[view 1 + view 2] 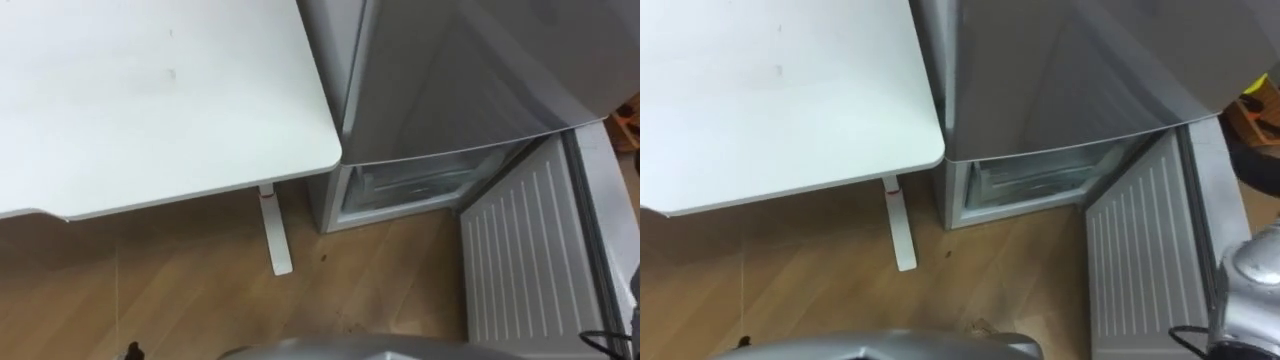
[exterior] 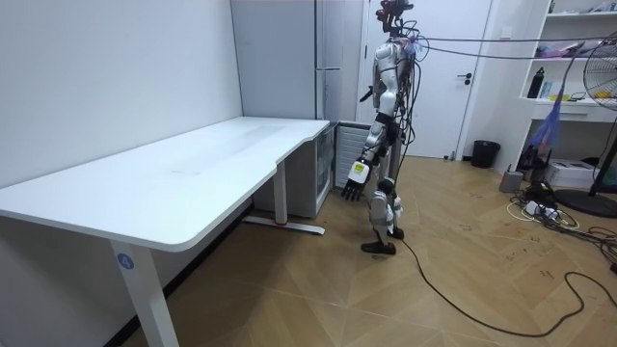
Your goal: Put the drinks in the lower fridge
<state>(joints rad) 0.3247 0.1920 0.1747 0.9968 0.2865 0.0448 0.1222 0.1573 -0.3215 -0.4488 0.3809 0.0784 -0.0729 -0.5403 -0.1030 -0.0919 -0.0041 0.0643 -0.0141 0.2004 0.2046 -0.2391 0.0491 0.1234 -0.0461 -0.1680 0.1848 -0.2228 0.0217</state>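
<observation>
1. Bench [image 1: 150, 100]: the white top at the left carries nothing. Where the drinks are cannot be told.
2. Lower fridge compartment [image 1: 400, 190]: it sits just right of the bench corner and stands open, with its pale interior visible.
3. Door [image 1: 520, 260]: it stands wide open at the right, ribbed inner face showing.
4. Left robot hand [image 2: 352, 186]: in the room view it hangs low before the compartment, fingers relaxed, holding nothing.
5. Handling, as a judgement: full drinks are probably rigid, moderately heavy and smooth-walled, hence slippery. Grasp round the body at mid-height and keep upright.
</observation>
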